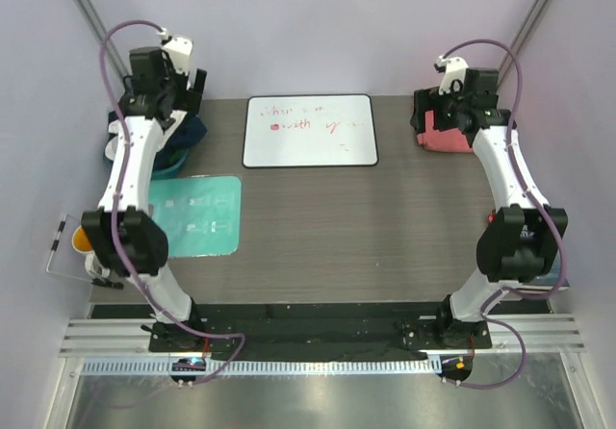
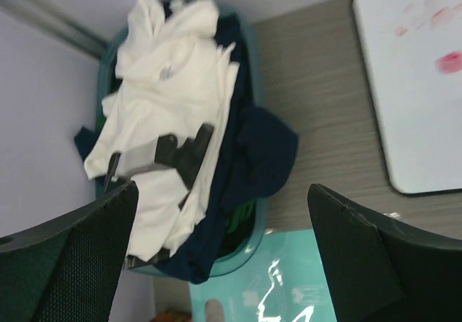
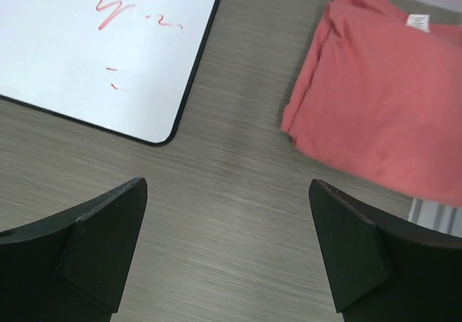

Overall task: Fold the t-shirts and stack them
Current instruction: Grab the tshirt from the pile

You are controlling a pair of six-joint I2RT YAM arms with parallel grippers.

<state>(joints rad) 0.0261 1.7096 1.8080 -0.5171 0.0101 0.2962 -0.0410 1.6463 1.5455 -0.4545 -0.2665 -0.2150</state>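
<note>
Table: grey wood grain, both arms reaching to its far end.

Whiteboard: far centre, lying flat, red scribbles on it, long axis left-right.

Teal board: flat on the left side, nearer than the basket.

Basket: teal, at the far-left corner, heaped with cloth.

White shirt: crumpled on top of the heap in the basket, not folded. The bundle's long axis runs far-near. One bunched end points far; the near end drapes toward the basket's near rim. The black-and-grey print shows on the near half, creased. Neck and sleeves cannot be told apart.

Navy cloth: under and right of the white shirt, spilling over the basket's right rim onto the table. A bit of green cloth shows beneath it.

Red shirt: folded flat on the table at the far-right corner, well apart from the whiteboard. The neck tag sits at its far edge, so the neck points far. Its left edge slants slightly, with the near end further left. The right side is cut off by the wrist view and hidden under the arm from above, so the long axis is not clear.

Left gripper: above the basket, jaws spread wide, nothing between them.

Right gripper: above bare table between the whiteboard and red shirt, jaws spread wide, holding nothing.
</note>
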